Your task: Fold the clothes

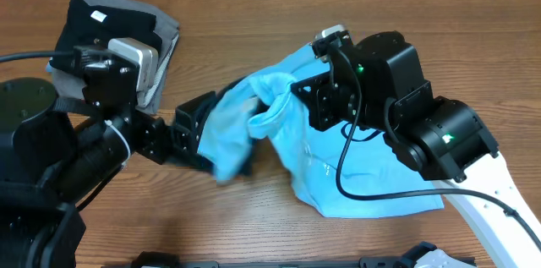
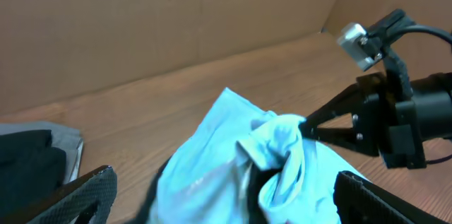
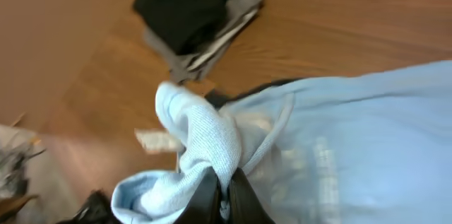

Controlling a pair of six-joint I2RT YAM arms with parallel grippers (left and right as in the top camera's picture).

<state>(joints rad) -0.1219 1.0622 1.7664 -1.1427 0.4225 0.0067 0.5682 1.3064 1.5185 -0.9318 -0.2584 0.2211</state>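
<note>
The light blue T-shirt lies partly spread on the table, its left part lifted into a bunch. My right gripper is shut on a fold of this bunched fabric and holds it up; in the overhead view it is above the shirt's upper left. My left gripper stands wide open, its dark fingers far apart, with blue cloth beyond them. Folded clothes, black on grey, are stacked at the far left.
The stack of folded clothes sits close behind the left arm. The right arm's white link crosses the shirt's right corner. A cardboard wall runs along the back of the wooden table.
</note>
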